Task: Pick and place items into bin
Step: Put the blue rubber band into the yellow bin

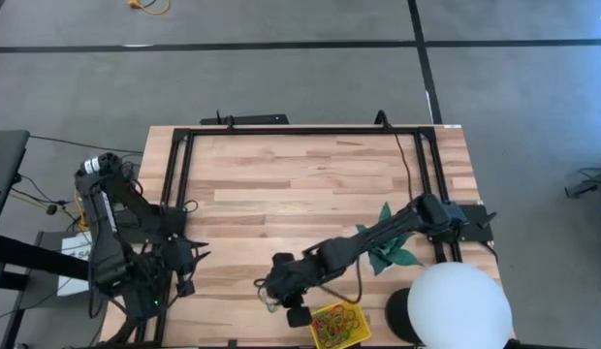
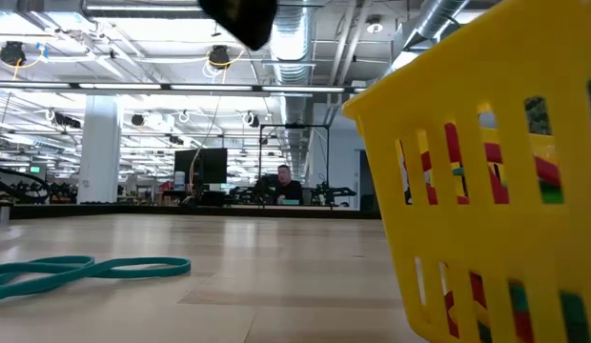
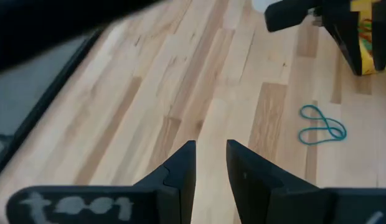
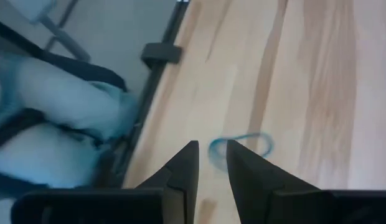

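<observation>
Grey floor (image 1: 281,78) around the table, crossed by dark seam lines. Beyond the wooden tabletop (image 2: 276,257): large open hall, white column (image 2: 98,148), exposed ceiling ducts (image 2: 295,38) (round lamps hung between them), dark monitor (image 2: 202,164), seated person (image 2: 284,183) far back.

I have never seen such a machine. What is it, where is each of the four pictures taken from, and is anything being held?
It is a robot with two dark arms at a wooden table. One picture looks down from above, one looks level across the table, and two come from cameras on the wrists. The left gripper waits at the table's left edge. The right gripper reaches beside the yellow bin, which already holds coloured bands. A teal band lies loose on the wood. A teal paper star and a white sphere are nearby. Both grippers are slightly open, holding nothing.
</observation>
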Controlling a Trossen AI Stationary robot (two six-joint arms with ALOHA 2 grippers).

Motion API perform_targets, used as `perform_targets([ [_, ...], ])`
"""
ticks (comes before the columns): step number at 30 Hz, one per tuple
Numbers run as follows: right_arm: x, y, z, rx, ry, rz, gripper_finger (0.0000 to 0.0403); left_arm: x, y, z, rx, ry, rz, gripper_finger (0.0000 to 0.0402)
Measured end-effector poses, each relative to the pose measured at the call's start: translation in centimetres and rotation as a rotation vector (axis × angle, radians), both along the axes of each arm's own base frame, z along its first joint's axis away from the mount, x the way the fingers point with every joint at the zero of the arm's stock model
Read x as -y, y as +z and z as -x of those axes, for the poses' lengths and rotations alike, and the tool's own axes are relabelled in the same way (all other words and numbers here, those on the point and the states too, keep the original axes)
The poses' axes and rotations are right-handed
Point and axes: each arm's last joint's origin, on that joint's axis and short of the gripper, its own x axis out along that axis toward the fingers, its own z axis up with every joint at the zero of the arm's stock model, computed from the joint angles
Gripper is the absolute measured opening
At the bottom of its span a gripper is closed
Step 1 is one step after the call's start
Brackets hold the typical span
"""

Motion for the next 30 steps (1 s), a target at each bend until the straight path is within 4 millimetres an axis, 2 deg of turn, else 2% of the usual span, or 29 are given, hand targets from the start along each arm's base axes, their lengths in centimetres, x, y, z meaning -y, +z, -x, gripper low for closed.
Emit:
perform_targets([
  [4,-0.9,-2.0,-1.6,0.029,0.019,0.083,0.0076,0.1,-2.1,1.2,0.009,0.033,0.014,0.008],
  [8,-1.0,-4.7,-2.8,-0.013,0.03,0.083,0.0076,0.2,-3.7,2.1,0.008,0.066,0.049,0.008],
  [17,-1.1,-8.5,-2.9,-0.14,0.084,0.105,0.0076,0.3,-4.9,2.7,-0.002,0.091,0.083,0.008],
  [30,-1.2,-9.3,-2.9,-0.131,0.087,0.185,0.0088,0.3,-4.9,2.7,0.007,0.09,0.087,0.008],
])
